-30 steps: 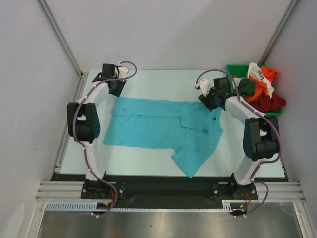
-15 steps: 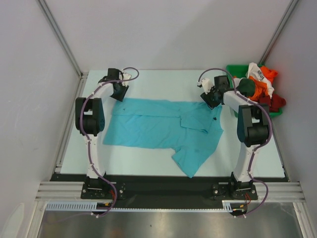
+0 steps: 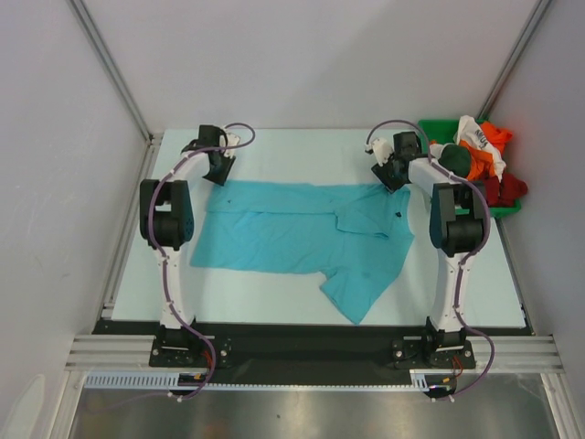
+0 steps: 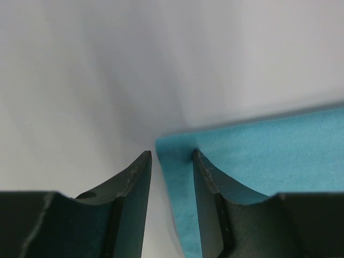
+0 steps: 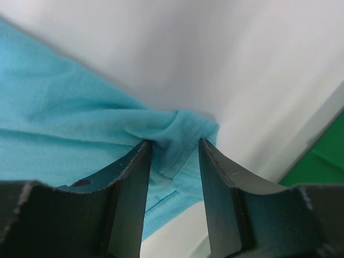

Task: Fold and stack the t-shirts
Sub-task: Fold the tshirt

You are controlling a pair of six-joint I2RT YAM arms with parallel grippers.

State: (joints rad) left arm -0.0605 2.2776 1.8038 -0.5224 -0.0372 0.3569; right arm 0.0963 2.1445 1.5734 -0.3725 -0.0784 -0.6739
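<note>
A: Left gripper (image 4: 171, 156)?
B: Jaws apart, straddling the far left corner of the turquoise shirt (image 3: 274, 229).
A: Right gripper (image 5: 174, 144)?
B: Apart too, with a bunched fold of the shirt's far right corner between them. Whether it is pinched, I can't tell.
A: The shirt?
B: Spread on the table (image 3: 292, 151). Other shirts (image 3: 480, 151) are heaped in the bin (image 3: 430, 128), far right.

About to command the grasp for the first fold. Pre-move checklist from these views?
1. Left jaws straddle the turquoise shirt at its far-left corner, open: ok.
2. Right jaws straddle the far-right corner, open: ok.
3. Single layer in right jaws: not ok, cloth bunched.
4. Shirt flat: not ok, creased on its right half.
5. Right arm clear of the green bin: cannot tell, they overlap from above.
6. Other shirts in the bin: ok.
</note>
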